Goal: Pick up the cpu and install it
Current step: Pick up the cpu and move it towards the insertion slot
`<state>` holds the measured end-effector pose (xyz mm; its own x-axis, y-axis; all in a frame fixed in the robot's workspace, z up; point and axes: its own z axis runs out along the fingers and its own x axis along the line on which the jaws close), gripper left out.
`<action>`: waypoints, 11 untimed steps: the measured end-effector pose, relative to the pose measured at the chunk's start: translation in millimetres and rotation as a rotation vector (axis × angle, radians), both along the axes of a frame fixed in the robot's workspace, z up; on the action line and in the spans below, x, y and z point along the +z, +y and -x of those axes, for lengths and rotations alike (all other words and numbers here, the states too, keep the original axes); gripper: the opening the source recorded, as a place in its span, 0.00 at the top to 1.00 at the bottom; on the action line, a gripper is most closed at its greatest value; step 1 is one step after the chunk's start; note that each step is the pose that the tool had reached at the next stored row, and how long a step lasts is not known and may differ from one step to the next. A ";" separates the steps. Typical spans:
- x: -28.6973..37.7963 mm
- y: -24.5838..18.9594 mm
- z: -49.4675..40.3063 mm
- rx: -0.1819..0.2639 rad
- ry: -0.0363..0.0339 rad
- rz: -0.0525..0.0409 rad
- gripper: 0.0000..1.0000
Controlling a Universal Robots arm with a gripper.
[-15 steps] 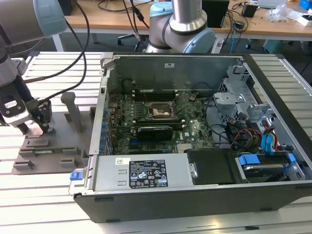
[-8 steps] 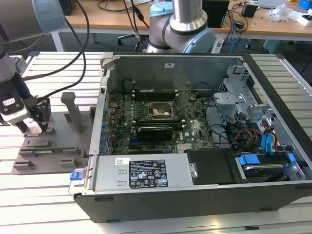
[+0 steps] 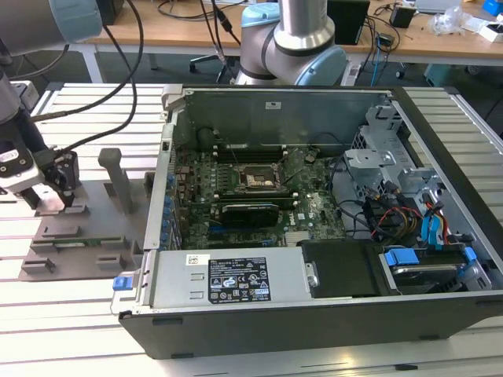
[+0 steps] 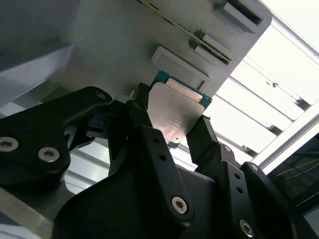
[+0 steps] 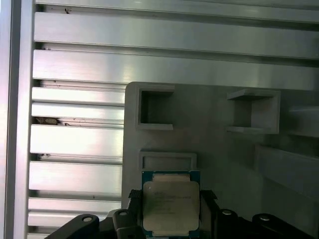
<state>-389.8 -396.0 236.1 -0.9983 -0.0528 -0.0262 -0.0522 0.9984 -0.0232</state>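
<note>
You're working over a slatted aluminium table (image 3: 71, 322), w/ wooden desks (image 3: 409, 43) & loose cables (image 3: 189, 11) running along the back of the room. An open PC case (image 3: 330, 118) is lying on the slats, its motherboard (image 3: 314, 214) facing up & a black socket frame (image 3: 255, 179) sitting near the board's middle. Toward the exterior view's left, just beside the case, a grey fixture plate (image 3: 90, 200) is resting on the table. The gripper (image 3: 47, 196) is hanging low over the plate's end farthest from the case.

In both wrist views the cpu (image 4: 177, 112) (image 5: 171, 201) is sitting btwn the black fingers (image 4: 149, 144), its silvery top facing the cameras & a thin teal rim showing round it. The fingers are pressing on two opposite edges of the chip, so the gripper is clamping the cpu. The chip is lying just beside a shallow framed pocket (image 5: 168, 160) on the plate. You can't tell whether it's touching the plate or hanging just above it.
</note>
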 end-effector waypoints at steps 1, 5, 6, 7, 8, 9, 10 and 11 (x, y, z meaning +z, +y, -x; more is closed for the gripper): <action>1.0 0.0 0.0 0.000 0.0000 0.0000 0.45; 6.9 0.0 0.0 0.000 0.0001 0.0000 0.45; 8.8 0.0 0.0 0.000 0.0001 0.0000 0.45; 10.7 0.0 0.0 0.000 0.0000 0.0000 0.45; 12.9 0.0 0.0 0.000 0.0000 0.0000 0.45; 14.3 0.0 0.0 0.000 0.0001 0.0000 0.45; 15.4 0.0 0.0 0.000 0.0002 0.0001 0.45; 17.4 0.0 0.0 0.000 0.0001 0.0000 0.45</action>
<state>-389.8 -396.0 253.5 -0.9983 -0.0528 -0.0261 -0.0522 0.9984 -0.0232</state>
